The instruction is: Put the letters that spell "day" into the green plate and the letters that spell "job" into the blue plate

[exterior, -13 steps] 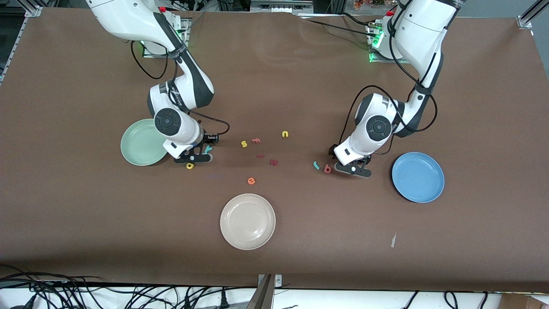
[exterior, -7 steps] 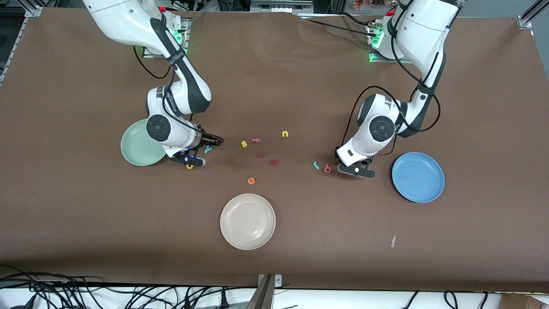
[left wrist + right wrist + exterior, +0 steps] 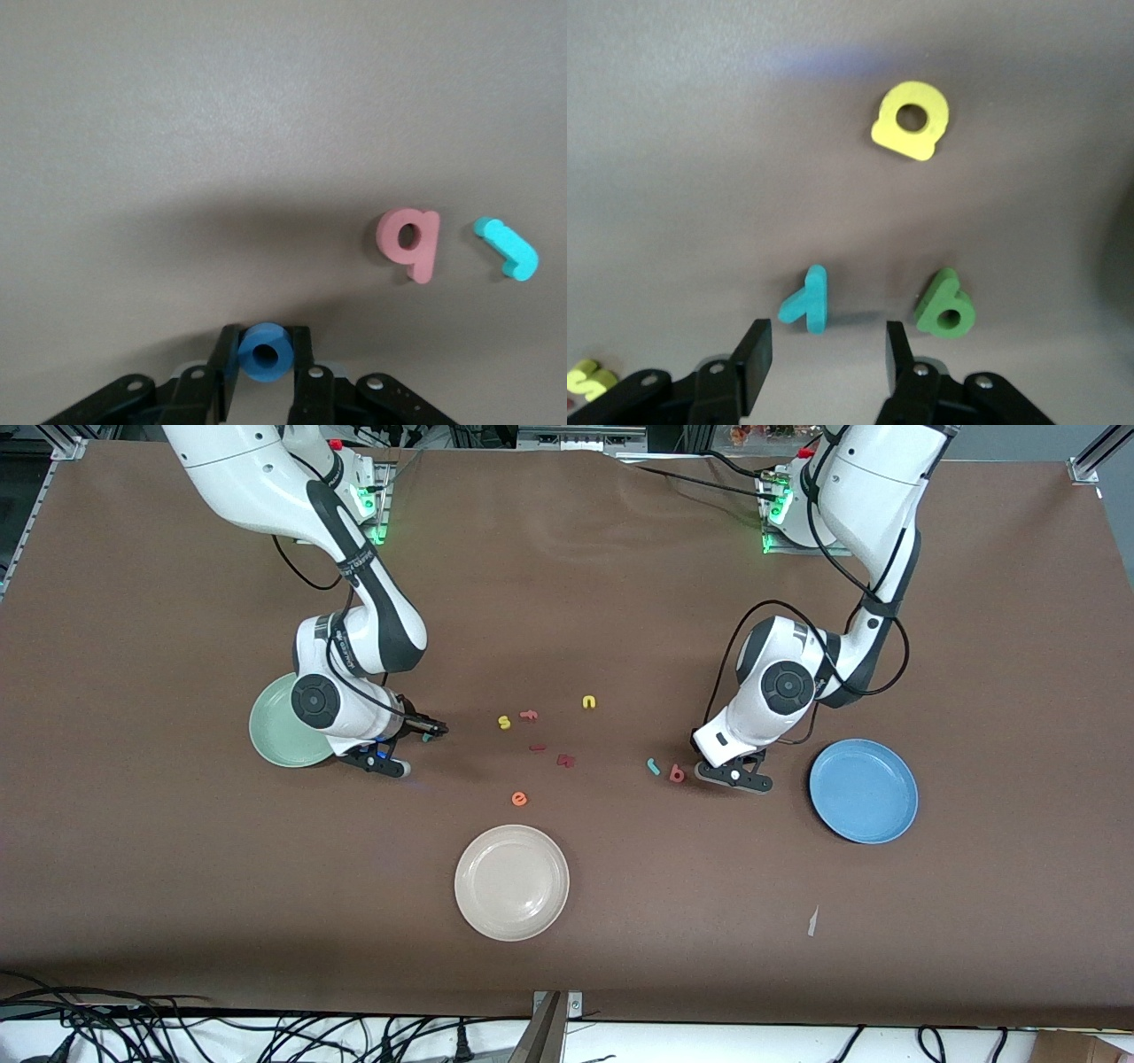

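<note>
The left gripper [image 3: 266, 372], low over the tabletop [image 3: 620, 921] near the blue plate [image 3: 864, 790], has its fingers [image 3: 223, 359] clamped on the blue "o" [image 3: 265, 352], beside the salmon "b" [image 3: 408, 243] and teal "j" [image 3: 508, 249]. The right gripper [image 3: 826, 354], beside the green plate [image 3: 282, 742], holds its fingers [image 3: 755, 354] apart and empty, the teal "y" [image 3: 807, 301] just ahead between them, the green "d" [image 3: 946, 305] and yellow "a" [image 3: 911, 119] nearby.

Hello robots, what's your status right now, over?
Left gripper shut on blue "o", beside salmon "b". Right gripper open, at teal "y". Blue plate holds nothing yet. Nothing in the way.
</note>
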